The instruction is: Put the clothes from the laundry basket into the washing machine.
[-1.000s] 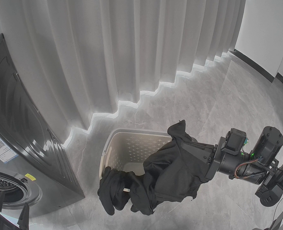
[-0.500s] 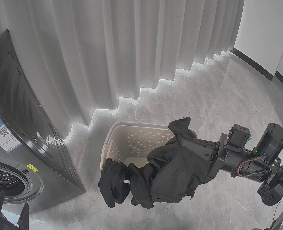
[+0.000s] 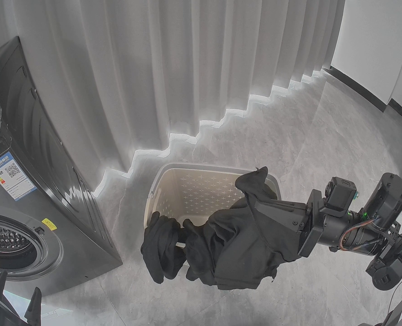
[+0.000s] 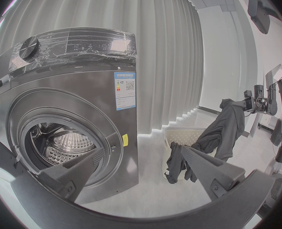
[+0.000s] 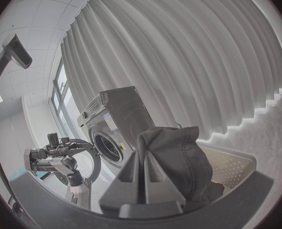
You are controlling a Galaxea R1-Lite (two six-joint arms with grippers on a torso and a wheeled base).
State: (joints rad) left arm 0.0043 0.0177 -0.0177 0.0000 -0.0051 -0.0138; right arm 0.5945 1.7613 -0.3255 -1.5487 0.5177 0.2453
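Note the right gripper (image 3: 254, 198), right of centre in the head view, fingers closed on the upper fold of the black garment (image 3: 237, 245). Record the left gripper (image 4: 141, 150) as spread wide and carrying nothing, low at the bottom left of the head view, in front of the washing machine (image 3: 51, 191).

Locate the garment mid-frame: upper end raised above the laundry basket (image 3: 196, 191), bulk hanging below the fingers, bunched tail at lower centre-left apparently draped over the basket's near rim. Read the long axis as running from the pinch at right of centre down and leftward to that tail. Take the free end as pointing to the lower left, roughly toward the open drum (image 3: 8, 245).

Judge the step in hand as carrying the garment across to the drum. Raise the pinch further before travelling, to clear the tail from the rim and avoid dragging the basket. Hold the grip firm; expect sag and swing from limp cloth. Feed the hanging tail into the drum mouth first, then release well inside. Keep the left gripper out of the opening.
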